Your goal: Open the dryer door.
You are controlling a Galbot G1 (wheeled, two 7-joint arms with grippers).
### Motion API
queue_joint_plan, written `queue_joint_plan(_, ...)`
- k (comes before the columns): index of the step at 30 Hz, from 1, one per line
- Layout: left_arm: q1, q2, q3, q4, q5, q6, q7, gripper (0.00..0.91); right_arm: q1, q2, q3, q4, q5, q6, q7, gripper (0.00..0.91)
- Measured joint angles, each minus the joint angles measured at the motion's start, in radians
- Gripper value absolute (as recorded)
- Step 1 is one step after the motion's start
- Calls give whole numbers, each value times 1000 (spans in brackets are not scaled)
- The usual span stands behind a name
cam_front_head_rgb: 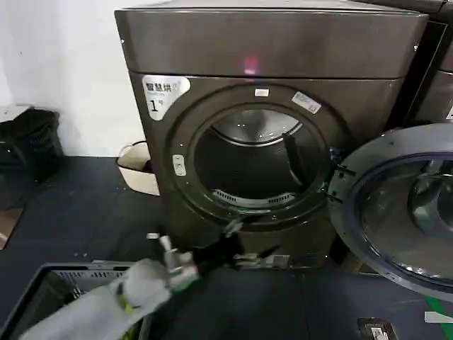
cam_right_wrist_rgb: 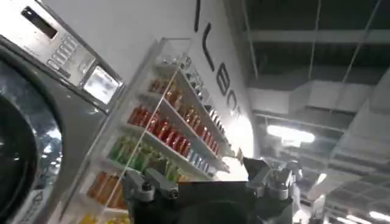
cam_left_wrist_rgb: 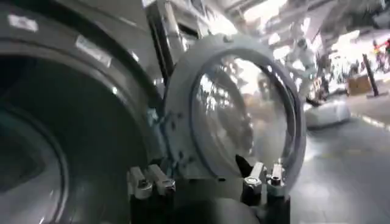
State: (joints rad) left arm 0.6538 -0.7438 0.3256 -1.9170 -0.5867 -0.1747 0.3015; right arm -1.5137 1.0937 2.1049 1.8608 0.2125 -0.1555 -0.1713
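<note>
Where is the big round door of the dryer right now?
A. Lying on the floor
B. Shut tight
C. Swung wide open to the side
C: the dryer door hangs swung out beside the dryer, leaving the drum opening uncovered.

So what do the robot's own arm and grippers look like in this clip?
In the head view the left arm is bare, hard and pale grey with rounded joints, ending in a silvery metal wrist and the dark left gripper. The left wrist view shows black finger mounts capped by shiny metal rollers or bolts. The right gripper has the same black body with silvery fittings.
</note>
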Motion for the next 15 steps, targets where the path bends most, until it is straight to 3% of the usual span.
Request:
queue_joint_plan(8, 127, 280, -113, -58, -18, 65, 60, 907, 26, -9, 67, 15, -55, 4, 3, 907)
queue_joint_plan(15, 215, 485, -209, -20, 34, 129, 147, 907, 53, -18, 83, 5, -87, 14, 2, 907)
